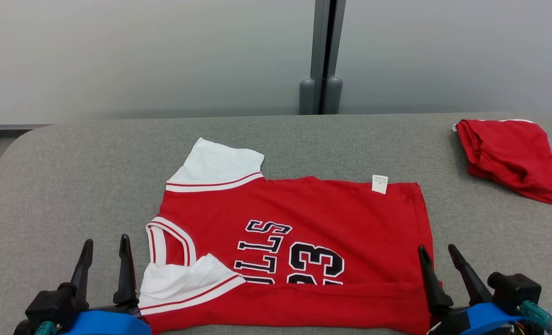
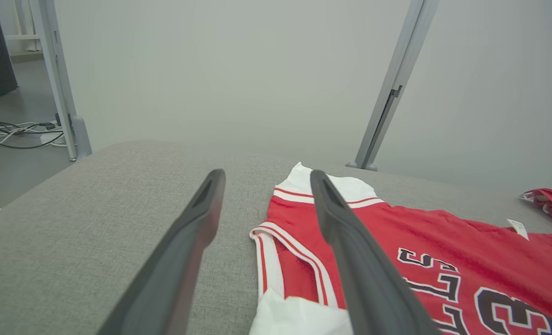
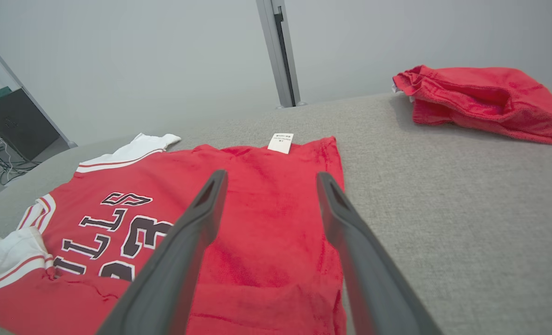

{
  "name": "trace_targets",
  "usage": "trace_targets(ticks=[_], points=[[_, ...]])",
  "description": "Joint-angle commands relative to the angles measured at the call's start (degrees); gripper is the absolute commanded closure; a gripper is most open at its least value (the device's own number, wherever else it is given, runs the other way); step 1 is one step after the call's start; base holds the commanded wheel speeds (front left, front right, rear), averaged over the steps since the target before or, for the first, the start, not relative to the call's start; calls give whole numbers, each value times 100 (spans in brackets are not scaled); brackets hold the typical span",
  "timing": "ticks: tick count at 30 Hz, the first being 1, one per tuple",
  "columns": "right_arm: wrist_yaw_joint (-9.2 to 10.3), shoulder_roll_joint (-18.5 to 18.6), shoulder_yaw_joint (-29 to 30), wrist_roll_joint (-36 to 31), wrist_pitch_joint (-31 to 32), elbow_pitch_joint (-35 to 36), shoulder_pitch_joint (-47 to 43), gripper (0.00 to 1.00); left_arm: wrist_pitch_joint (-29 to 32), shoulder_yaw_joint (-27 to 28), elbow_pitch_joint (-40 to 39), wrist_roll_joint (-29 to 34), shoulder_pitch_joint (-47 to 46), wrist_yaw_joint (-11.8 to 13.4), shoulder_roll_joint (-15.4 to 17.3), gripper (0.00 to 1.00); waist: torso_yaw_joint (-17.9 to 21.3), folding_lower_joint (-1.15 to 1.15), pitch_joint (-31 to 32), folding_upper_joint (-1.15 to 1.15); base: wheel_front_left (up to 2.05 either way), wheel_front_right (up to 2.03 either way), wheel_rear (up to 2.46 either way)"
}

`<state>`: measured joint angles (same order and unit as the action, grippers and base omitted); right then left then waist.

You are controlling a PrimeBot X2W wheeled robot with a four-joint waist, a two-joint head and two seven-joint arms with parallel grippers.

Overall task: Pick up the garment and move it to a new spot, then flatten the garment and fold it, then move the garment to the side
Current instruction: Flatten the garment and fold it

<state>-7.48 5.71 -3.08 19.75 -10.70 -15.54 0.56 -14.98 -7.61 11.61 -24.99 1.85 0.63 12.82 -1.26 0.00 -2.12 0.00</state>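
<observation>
The garment [image 1: 303,209] is a red jersey with white sleeves and black lettering. It lies spread on the grey table [image 1: 71,177], its near edge folded over itself. My left gripper [image 1: 104,245] stands open at the jersey's left end, beside the white sleeve, with nothing between its fingers. In the left wrist view the left gripper [image 2: 267,179] points past the jersey's [image 2: 424,237] collar. My right gripper [image 1: 437,250] is open at the jersey's right edge. The right wrist view has the right gripper [image 3: 272,178] above the red cloth [image 3: 266,214], holding nothing.
A second red garment [image 1: 510,156] lies bunched at the table's far right corner, also in the right wrist view as a red heap [image 3: 480,100]. A grey wall with a vertical post [image 1: 322,56] stands behind the table. Cables [image 2: 15,135] lie on the floor to the left.
</observation>
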Motion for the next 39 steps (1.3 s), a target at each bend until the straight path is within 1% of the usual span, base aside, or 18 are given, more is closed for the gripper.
trace_targets(ticks=[1, 3, 8, 14, 20, 28, 39], points=[[-3, -25, -36, -133, -134, -126, 138, 0, -25, 102, -17, 196, -138, -23, -50, 0, -13, 0, -6, 0, 0, 0, 0], [-3, -43, -55, -265, -281, -313, 255, 0, -25, 253, 32, 458, -246, -54, -142, 0, -32, 0, -13, 0, 0, 0, 0], [-3, -125, -39, -544, -432, -661, 370, 0, -25, 474, 295, 980, -369, -169, -249, 0, -58, 0, -1, 0, 0, 0, 0], [-3, -224, 66, -788, -454, -611, 117, 0, -27, 703, 725, 1266, -247, -372, -366, 0, -23, 0, 69, 0, 0, 0, 0], [-3, -260, 104, -969, -455, -446, -73, 0, -26, 830, 1050, 1449, -198, -491, -460, 0, 28, 0, 175, 0, 0, 0, 0], [-3, -278, 141, -1178, -454, -434, -171, 0, -27, 829, 1403, 1604, -195, -604, -427, 0, 34, 0, 272, 0, 0, 0, 0], [-3, -279, 93, -1175, -454, -599, -126, 0, -27, 901, 1357, 1649, -199, -658, -434, 0, -25, 0, 345, 0, 0, 0, 0]])
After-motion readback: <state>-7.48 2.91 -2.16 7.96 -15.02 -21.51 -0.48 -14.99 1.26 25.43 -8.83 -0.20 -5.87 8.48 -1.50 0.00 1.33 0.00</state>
